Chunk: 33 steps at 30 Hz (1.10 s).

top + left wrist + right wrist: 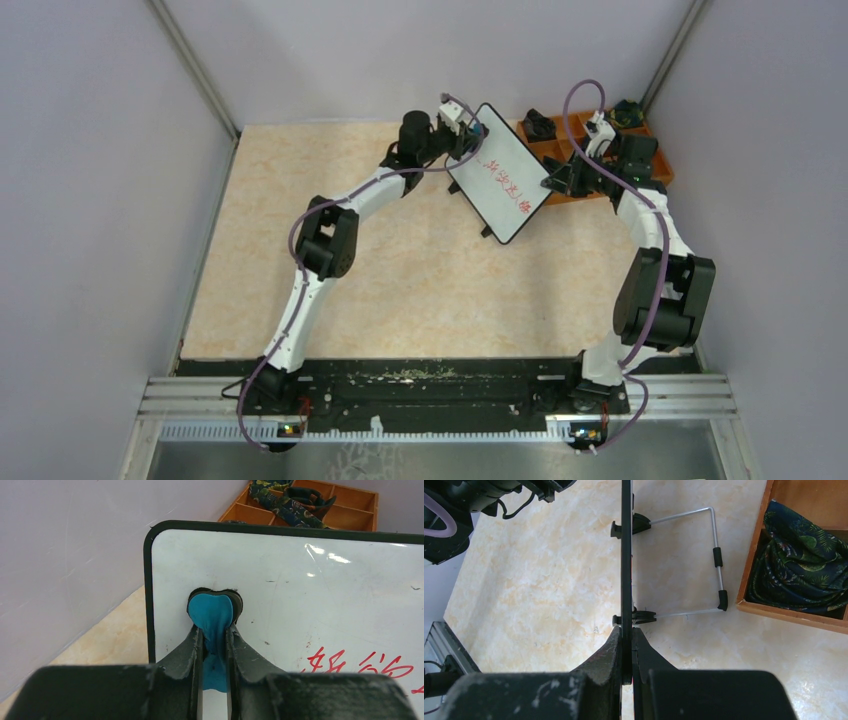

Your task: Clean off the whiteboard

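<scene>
The whiteboard (500, 172) stands tilted at the back of the table, white with a black frame and red handwriting (510, 190) on its face. My left gripper (470, 135) is shut on a blue eraser (212, 615), whose pad presses on the board's face (310, 595) near its upper left corner, above the red writing (350, 662). My right gripper (560, 178) is shut on the board's right edge; the right wrist view shows the board edge-on (626, 555) between my fingers (611, 652), with its wire stand (716, 560) behind.
An orange compartment tray (655, 165) sits at the back right, right behind the board, holding dark patterned cloth (804, 565) and black items (540, 125). Grey walls close in on left, back and right. The beige tabletop (400, 290) extends forward.
</scene>
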Each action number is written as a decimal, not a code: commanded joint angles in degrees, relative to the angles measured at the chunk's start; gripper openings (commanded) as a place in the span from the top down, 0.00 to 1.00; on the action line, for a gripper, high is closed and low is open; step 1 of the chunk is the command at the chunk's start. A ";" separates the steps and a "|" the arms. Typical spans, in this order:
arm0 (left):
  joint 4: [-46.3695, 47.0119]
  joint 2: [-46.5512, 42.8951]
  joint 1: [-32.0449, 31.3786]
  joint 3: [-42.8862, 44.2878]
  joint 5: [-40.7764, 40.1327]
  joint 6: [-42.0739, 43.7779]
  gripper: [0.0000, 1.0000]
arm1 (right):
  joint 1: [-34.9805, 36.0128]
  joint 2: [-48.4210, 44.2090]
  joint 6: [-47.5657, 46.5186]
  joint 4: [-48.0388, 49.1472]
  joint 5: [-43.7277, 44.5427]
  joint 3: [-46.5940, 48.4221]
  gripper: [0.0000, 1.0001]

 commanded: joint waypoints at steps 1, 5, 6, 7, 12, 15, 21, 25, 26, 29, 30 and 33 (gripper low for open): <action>-1.77 1.31 -0.80 1.56 -1.35 2.13 0.93 | 1.07 -0.88 -1.34 -1.53 -2.25 -0.79 1.00; -2.48 0.78 -0.42 -0.14 -1.75 3.31 0.93 | 1.02 -0.78 -1.34 -1.38 -2.25 -0.94 1.00; -2.49 0.67 -0.26 -0.64 -1.75 3.35 0.93 | 1.03 -0.72 -1.41 -1.39 -2.27 -0.97 1.00; -2.51 0.59 -0.14 -1.21 -1.75 3.43 0.93 | 1.01 -0.71 -1.37 -1.36 -2.25 -0.97 1.00; -2.70 0.16 0.39 -3.79 -1.75 3.75 0.94 | 1.02 -0.70 -1.35 -1.19 -2.33 -1.05 1.00; -2.79 -0.27 0.82 -5.61 -2.13 4.07 0.95 | 1.09 -0.61 -1.37 -1.08 -2.33 -1.16 1.00; -2.78 -0.65 2.31 -7.08 -2.19 3.91 0.95 | 1.15 -0.35 -1.48 -0.97 -2.50 -1.14 1.00; -2.99 -0.78 2.53 -7.26 -1.69 3.97 0.95 | 1.28 -0.21 -1.48 -0.81 -2.43 -1.24 1.00; -2.97 -0.80 2.53 -7.26 -1.41 3.75 0.95 | 1.25 -0.17 -1.45 -0.80 -2.42 -1.19 1.00; -2.79 -1.08 2.29 -7.43 0.17 2.44 0.96 | 1.29 -0.05 -1.45 -0.76 -2.42 -1.22 1.00; -2.67 -1.31 2.08 -7.65 0.48 2.30 0.96 | 1.25 0.05 -1.45 -0.80 -2.42 -1.25 1.00; -2.44 -2.14 0.66 -8.54 1.00 2.30 0.96 | 1.38 0.32 -1.46 -0.71 -2.42 -1.14 1.00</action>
